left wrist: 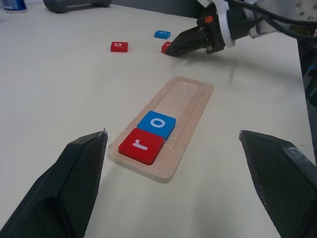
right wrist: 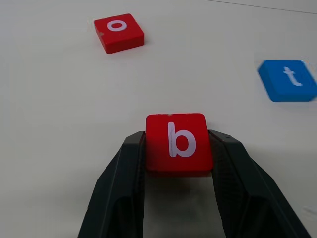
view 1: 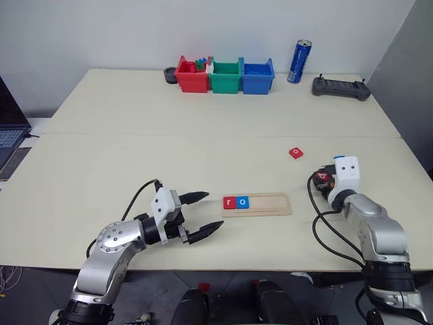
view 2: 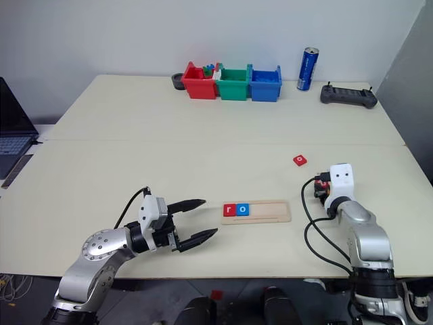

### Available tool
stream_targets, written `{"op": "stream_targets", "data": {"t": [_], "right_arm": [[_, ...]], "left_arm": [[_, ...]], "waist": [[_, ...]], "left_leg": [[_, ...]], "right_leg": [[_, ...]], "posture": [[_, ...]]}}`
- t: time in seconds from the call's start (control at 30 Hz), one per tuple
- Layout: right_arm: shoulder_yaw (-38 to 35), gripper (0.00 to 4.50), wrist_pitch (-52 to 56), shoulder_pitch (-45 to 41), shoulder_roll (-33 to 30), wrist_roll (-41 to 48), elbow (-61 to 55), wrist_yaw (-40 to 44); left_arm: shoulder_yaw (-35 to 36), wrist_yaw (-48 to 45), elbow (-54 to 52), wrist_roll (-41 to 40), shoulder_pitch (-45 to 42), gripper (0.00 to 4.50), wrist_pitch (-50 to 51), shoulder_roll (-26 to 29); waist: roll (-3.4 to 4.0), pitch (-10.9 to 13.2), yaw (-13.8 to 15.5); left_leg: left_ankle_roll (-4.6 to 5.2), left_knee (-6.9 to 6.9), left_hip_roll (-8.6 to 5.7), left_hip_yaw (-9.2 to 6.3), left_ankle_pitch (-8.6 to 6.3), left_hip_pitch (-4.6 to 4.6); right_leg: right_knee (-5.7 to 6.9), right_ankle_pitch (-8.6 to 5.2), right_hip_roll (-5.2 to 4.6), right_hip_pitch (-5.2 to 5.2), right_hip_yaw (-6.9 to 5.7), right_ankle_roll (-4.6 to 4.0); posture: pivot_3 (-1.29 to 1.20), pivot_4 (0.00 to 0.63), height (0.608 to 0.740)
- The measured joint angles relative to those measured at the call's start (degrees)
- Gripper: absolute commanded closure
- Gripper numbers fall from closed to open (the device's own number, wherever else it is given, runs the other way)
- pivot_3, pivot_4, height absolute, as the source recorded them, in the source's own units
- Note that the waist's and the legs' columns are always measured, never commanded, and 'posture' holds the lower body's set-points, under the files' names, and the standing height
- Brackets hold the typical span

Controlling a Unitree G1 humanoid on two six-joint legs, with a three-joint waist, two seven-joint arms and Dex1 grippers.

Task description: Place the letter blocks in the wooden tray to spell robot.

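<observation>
Jaws of the right gripper point(right wrist: 178, 148) clamp the red b block point(right wrist: 178, 143); left gripper point(view 1: 201, 217) gapes wide beside the wooden tray point(view 1: 267, 204) holding r point(view 1: 230, 202) and o point(view 1: 243, 202).

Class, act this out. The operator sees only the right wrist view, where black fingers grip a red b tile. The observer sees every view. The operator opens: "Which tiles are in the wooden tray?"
Observer: The long, grooved light-wood tray holds a red square r tile and a blue square o tile, side by side at its left end.
Operator: Where is the tray from my right gripper and its red square b tile?
Observer: To the robot's left of it, between the two grippers.
Operator: Is the other arm holding anything?
Observer: No. The left gripper is open and empty, just left of the tray.
</observation>
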Motion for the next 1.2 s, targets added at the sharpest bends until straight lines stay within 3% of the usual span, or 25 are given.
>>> {"op": "stream_targets", "data": {"t": [0.4,0.73,1.0,1.03,1.2], "right_arm": [[-0.7,3.04,15.8,6.3,8.4,0.0,-16.7,-6.4],[-0.4,3.04,21.6,9.8,10.5,-0.5,-24.0,-7.6],[-0.5,0.24,22.2,10.4,10.0,-0.7,-24.5,-7.3],[-0.6,0.05,22.2,10.4,9.9,-0.7,-24.5,-7.3],[-0.4,0.05,21.7,9.6,8.7,-0.6,-24.3,-6.7]], "left_arm": [[0.0,-0.2,-0.2,-1.0,0.0,0.0,0.1,0.6],[-0.1,-0.2,-0.2,-1.1,0.3,0.0,0.1,0.7],[-0.1,-0.2,-0.2,-1.1,0.6,0.0,-0.2,0.7],[-0.1,-0.2,-0.2,-1.1,0.6,0.0,-0.2,0.7],[-0.2,-0.2,-0.2,-1.1,0.8,0.0,-0.3,0.7]], "waist": [[0.06,0.0,-0.1],[0.06,0.0,-0.1],[0.06,0.0,-0.1],[0.06,0.0,-0.1],[0.07,0.0,-0.2]], "left_leg": [[0.0,-0.04,0.05,-0.01,0.0,0.0],[0.0,-0.05,0.05,-0.02,0.0,0.01],[0.0,-0.06,0.07,-0.02,0.0,0.02],[0.0,-0.06,0.08,-0.02,0.0,0.03],[0.0,-0.07,0.1,0.01,0.0,0.04]], "right_leg": [[-0.02,-0.08,0.04,-0.01,-0.05,-0.09],[-0.03,-0.12,0.04,-0.01,-0.07,-0.1],[-0.02,-0.32,0.05,-0.01,-0.08,0.1],[-0.02,-0.33,0.06,-0.01,-0.08,0.09],[-0.01,-0.35,0.07,-0.01,-0.07,0.07]], "posture": [[0.0,0.15,0.74],[0.0,0.15,0.74],[0.0,0.15,0.74],[0.0,0.15,0.74],[0.0,0.15,0.74]]}}
